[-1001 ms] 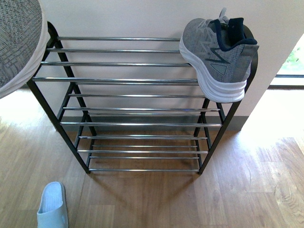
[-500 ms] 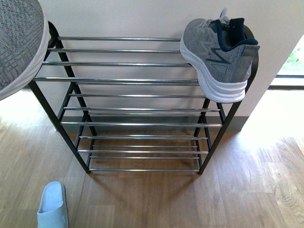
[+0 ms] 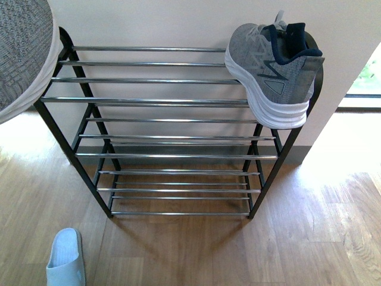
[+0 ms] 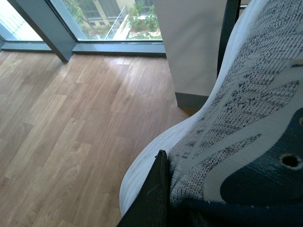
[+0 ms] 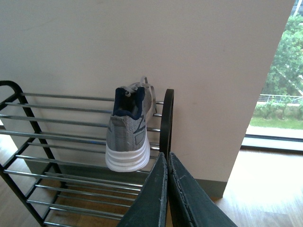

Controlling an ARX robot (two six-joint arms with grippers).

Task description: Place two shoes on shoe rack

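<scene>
One grey sneaker (image 3: 272,68) rests on the top tier of the black shoe rack (image 3: 161,100) at its right end, heel overhanging the front rod; it also shows in the right wrist view (image 5: 129,130). A second grey sneaker (image 3: 24,53) fills the upper left corner of the front view, held up close to the camera beside the rack's left end. In the left wrist view my left gripper (image 4: 163,189) is shut on that sneaker (image 4: 246,123) at its navy collar. My right gripper (image 5: 167,158) is shut and empty, in front of the rack's right post.
A pale blue-white slide (image 3: 65,257) lies on the wood floor at the front left. The white wall (image 3: 178,24) backs the rack. A window (image 3: 366,77) is at the far right, and glass panes (image 4: 94,19) show in the left wrist view.
</scene>
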